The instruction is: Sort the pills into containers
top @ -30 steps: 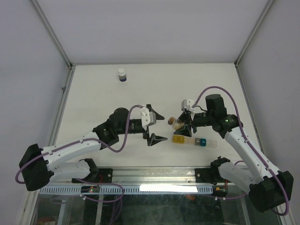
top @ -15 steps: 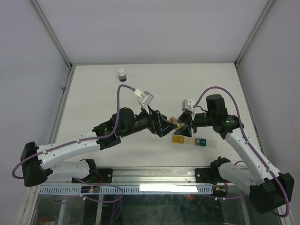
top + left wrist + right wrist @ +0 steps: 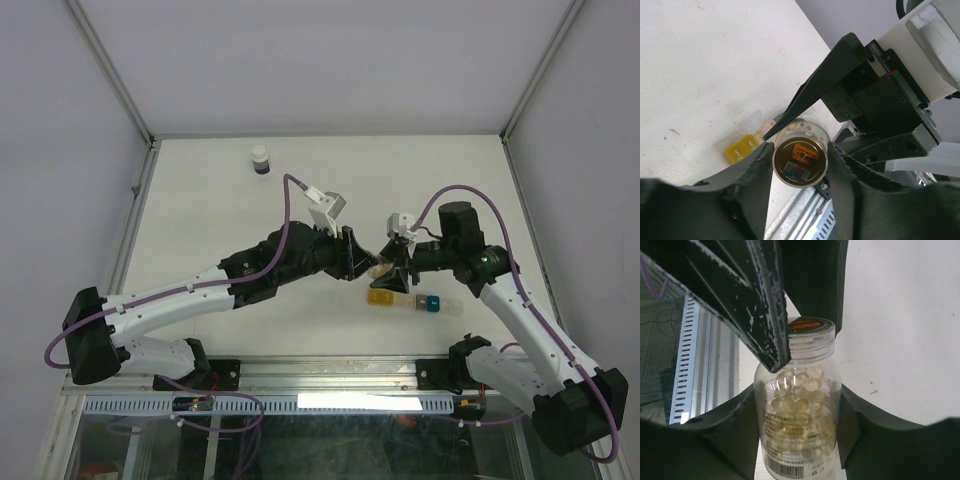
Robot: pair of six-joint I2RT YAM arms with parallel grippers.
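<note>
Room to pass over far surface (image 3: 440, 170). Centre blocked: both arms' fingers (image 3: 352, 260) crowding vial (image 3: 380, 267), containers (image 3: 405, 300) just nearside. Bottle (image 3: 260, 160) at far-left corner.

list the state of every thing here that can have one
vial, closed, pills inside
right gripper, shut on the vial's body
left gripper, set against the vial's cap on both sides
containers, lying on the table, lids too small to tell
blue bottle, upright, closed

clear vial (image 3: 797, 440) with pale tan pills (image 3: 800, 390), yellow, clear and teal containers (image 3: 405, 300), white-capped dark blue bottle (image 3: 260, 160)
</note>
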